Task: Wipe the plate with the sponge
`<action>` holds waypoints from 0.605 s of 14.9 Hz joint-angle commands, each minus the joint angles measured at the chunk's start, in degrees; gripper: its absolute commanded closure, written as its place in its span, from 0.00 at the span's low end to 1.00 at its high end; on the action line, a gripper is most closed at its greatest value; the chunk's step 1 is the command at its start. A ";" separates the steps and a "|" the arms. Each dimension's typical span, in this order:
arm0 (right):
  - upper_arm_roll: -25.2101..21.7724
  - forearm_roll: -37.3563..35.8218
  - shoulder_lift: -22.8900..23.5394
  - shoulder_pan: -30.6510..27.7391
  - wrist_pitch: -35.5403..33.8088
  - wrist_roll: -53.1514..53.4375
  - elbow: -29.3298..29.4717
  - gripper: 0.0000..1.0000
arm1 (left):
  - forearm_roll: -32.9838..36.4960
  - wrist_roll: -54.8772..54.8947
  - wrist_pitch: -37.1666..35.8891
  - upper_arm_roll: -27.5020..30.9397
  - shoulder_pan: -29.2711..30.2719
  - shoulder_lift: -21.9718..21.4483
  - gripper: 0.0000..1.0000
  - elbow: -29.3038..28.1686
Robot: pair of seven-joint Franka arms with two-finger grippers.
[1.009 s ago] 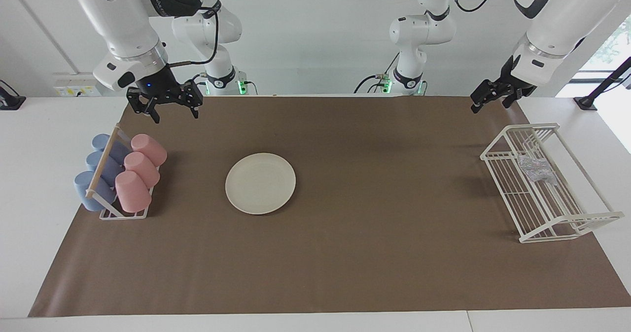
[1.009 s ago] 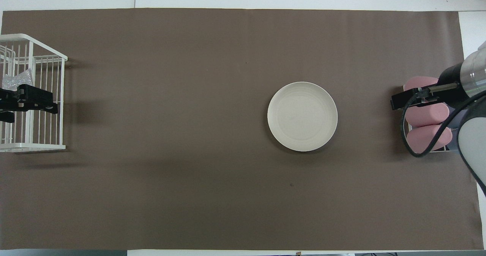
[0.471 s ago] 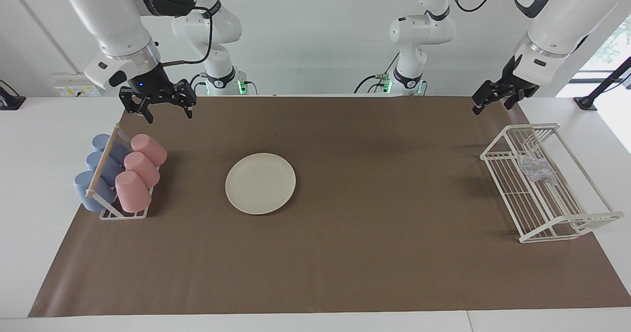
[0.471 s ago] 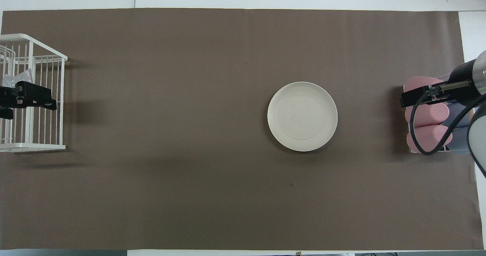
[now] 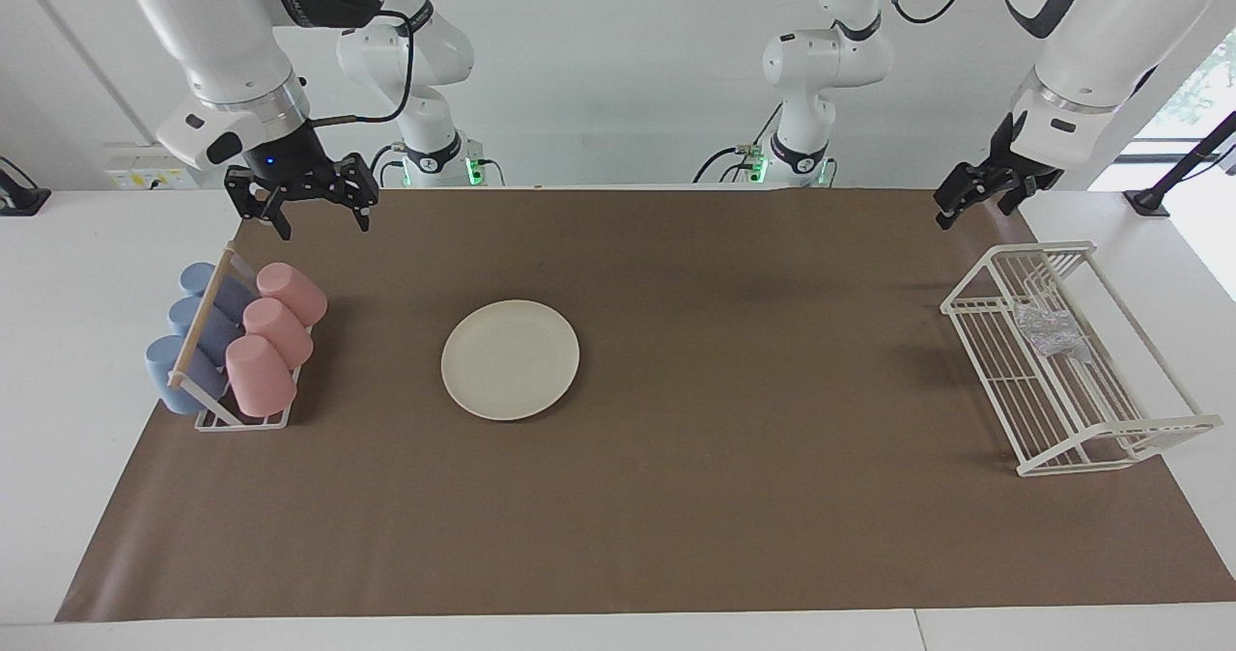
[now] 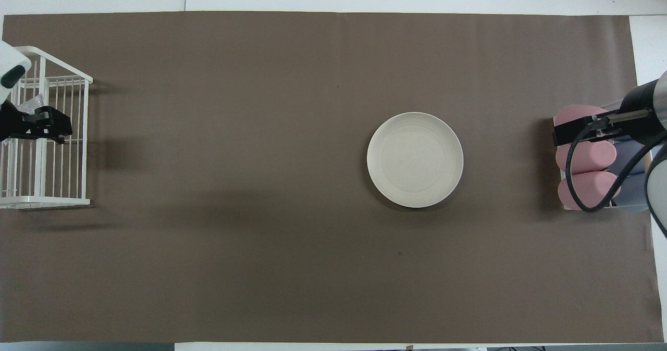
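My right jaws (image 5: 312,209) hang spread and empty, up in the air over the brown paper mat (image 5: 676,496) that covers the white worktop (image 5: 77,274). Below them, at my right arm's end, the small white wire holder (image 5: 241,421) carries three pink tumblers (image 5: 268,339) and three blue tumblers (image 5: 193,337) lying on their sides. The round cream-white shallow plate (image 5: 510,358) lies flat on the mat, well apart from these jaws, toward the worktop's middle and bare on top.

My left jaws (image 5: 956,207) hang in the air at the other end, above the edge of the white wire rack (image 5: 1062,438); they are spread. From overhead they sit over the rack's bars (image 6: 39,122). The small silvery-white speckled sponge (image 5: 1048,330) lies inside that rack, on its wire floor, below these jaws and apart from them. Plate and sponge are well apart, the sponge near one end of the mat, the plate nearer its middle.
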 commanded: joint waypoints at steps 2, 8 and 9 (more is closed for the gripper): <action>0.31 -0.81 0.32 -0.71 -0.10 -1.01 0.69 0.00 | 16.61 -8.61 4.35 0.42 -2.99 9.30 0.00 0.49; 0.31 -0.90 0.32 -0.62 -0.01 0.13 0.43 0.00 | 34.37 -15.40 7.79 0.51 -2.99 17.84 0.00 -1.00; 0.31 -0.81 0.23 -0.62 -0.01 0.92 0.25 0.00 | 36.14 -15.57 7.88 0.51 -2.90 17.94 0.00 -1.96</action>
